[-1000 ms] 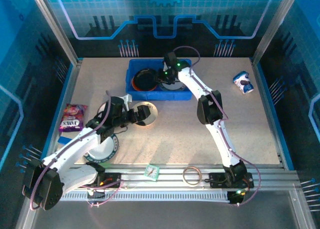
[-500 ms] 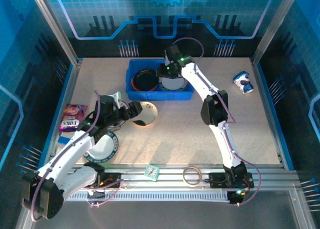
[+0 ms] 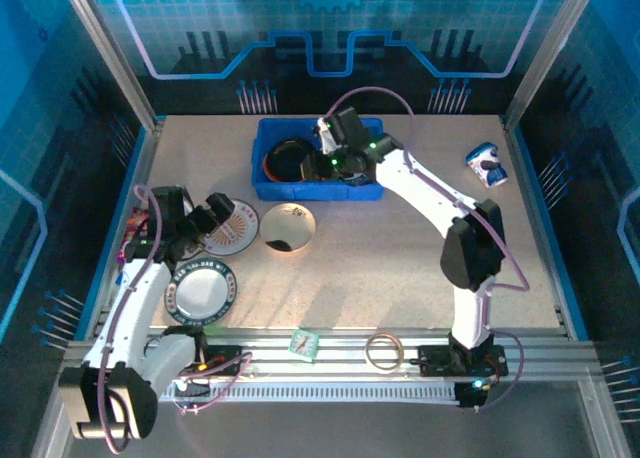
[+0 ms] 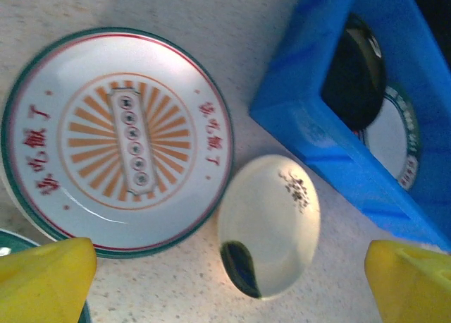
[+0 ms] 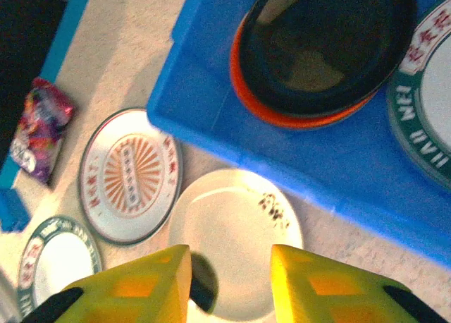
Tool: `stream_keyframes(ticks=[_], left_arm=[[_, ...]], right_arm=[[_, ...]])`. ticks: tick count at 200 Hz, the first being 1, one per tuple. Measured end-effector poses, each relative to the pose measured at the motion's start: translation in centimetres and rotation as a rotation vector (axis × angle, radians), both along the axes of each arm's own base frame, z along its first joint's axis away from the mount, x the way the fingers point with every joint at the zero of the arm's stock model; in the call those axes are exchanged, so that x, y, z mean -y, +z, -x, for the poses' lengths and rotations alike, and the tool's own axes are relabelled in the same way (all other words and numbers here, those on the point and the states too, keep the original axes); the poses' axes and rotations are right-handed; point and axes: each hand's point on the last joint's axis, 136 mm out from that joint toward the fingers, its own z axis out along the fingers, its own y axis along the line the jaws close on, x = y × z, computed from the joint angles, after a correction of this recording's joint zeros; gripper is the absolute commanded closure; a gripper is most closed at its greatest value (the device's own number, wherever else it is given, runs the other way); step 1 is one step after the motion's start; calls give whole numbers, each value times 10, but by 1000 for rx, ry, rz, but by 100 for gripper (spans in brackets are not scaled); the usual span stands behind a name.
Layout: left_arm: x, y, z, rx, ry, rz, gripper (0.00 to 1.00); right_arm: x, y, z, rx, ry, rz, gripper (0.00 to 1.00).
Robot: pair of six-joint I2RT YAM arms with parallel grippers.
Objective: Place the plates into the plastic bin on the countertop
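The blue plastic bin (image 3: pixel 370 190) stands at the back of the beige countertop (image 3: pixel 400 268). In it a black plate (image 5: pixel 324 41) lies on an orange-red plate (image 5: pixel 282 116), beside a white green-rimmed plate (image 5: pixel 430 90). My right gripper (image 3: pixel 338 158) hovers over the bin, open, its yellow fingers (image 5: pixel 141 288) holding nothing. On the countertop lie a sunburst plate (image 4: pixel 116 139), a cream plate (image 4: pixel 271 221) and a green-rimmed white plate (image 3: pixel 203 291). My left gripper (image 3: pixel 220 211) hangs open above the sunburst plate's left side, empty.
A purple snack packet (image 5: pixel 39 129) lies by the left rail. A blue-and-white object (image 3: pixel 487 163) sits at the back right. A tape ring (image 3: pixel 383 351) and a small green item (image 3: pixel 304 344) rest on the front rail.
My left arm has swung left, away from the cream plate, uncovering the sunburst plate. My right gripper has risen and shifted over the bin and its jaws have narrowed a little.
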Motion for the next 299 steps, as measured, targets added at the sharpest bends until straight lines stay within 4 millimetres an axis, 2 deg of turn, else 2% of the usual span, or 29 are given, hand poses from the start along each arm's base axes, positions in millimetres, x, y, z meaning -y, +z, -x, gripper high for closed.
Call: stream_keyframes(ticks=[33,63,97,120,157,187,203,221,256,273,299], left_arm=[[-18,-6,-3,-17,60,-8,2],[-27,-12,-6,-30,71,-32,2],[-31,-29,-3,-50,64,-56,10],[-34,-46,4,-74,65,-63,26],[-44,-69,9,-104,99,-49,35],[-51,-77,7,-108,114,-45,34],[-53,-77,6,-104,110,-38,31],[-50,-76,6,-98,98,-26,28],[-41,-65,9,-54,68,-1,24],[-34,-55,10,-23,45,26,22],[-25,-45,15,-2,30,75,19]], right_arm=[[8,-7,26,-27,30,-20,69],[10,-26,57,-74,77,-33,69],[17,-47,86,-128,93,-19,74],[19,-51,93,-141,87,-32,78],[15,-50,92,-136,92,-52,79],[13,-48,93,-139,99,-70,79],[12,-47,93,-140,104,-76,81],[10,-47,96,-146,122,-82,79],[-9,-53,117,-193,215,-107,72],[-27,-65,134,-242,270,-111,72],[-57,-89,157,-333,316,-104,66]])
